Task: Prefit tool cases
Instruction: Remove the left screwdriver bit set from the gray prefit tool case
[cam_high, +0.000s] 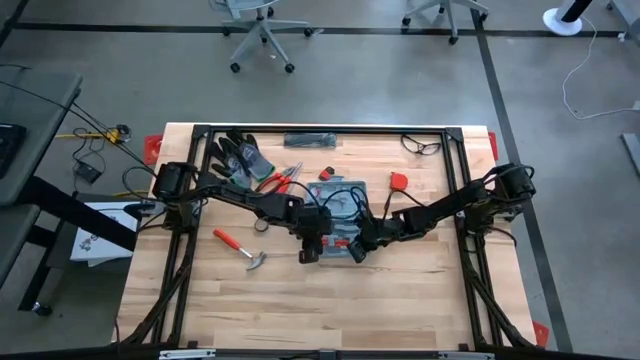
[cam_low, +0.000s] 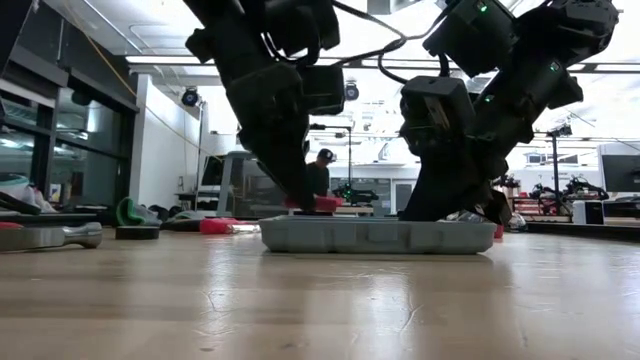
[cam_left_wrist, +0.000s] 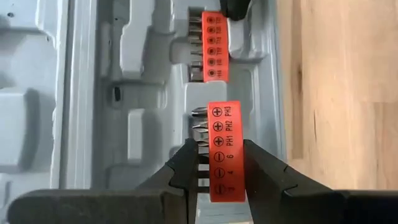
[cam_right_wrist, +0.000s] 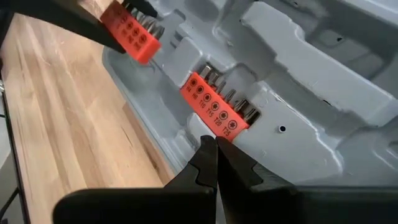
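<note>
Both arms are down over the case (cam_high: 335, 228), which lies open near the middle of the table (cam_high: 300, 310), tray side up. In the low view the case (cam_low: 375, 235) sits flat on the wood with the two arms leaning in above it.

The left gripper (cam_left_wrist: 217, 168) is at the case's edge, fingers (cam_left_wrist: 186, 165) clamped on an orange bit holder (cam_left_wrist: 224, 152), one finger on each long side. The holder's labels read PH1, PH2, 6, 4, and its bits point toward the moulded recesses. It hangs just over the case's rim strip, beside the bare wood.

A second orange bit holder (cam_left_wrist: 210, 46) sits seated in its recess farther along the same strip. The right gripper (cam_right_wrist: 214, 152) is right there, fingers (cam_right_wrist: 205, 163) pressed together, empty, tips just beside that seated holder (cam_right_wrist: 214, 107). From this side the held holder (cam_right_wrist: 132, 29) shows up beyond it, in the left fingers.

Left of the case lie a hammer (cam_high: 240, 250) and red-handled pliers (cam_high: 280, 180); dark gloves (cam_high: 238, 155) lie beyond them.
</note>
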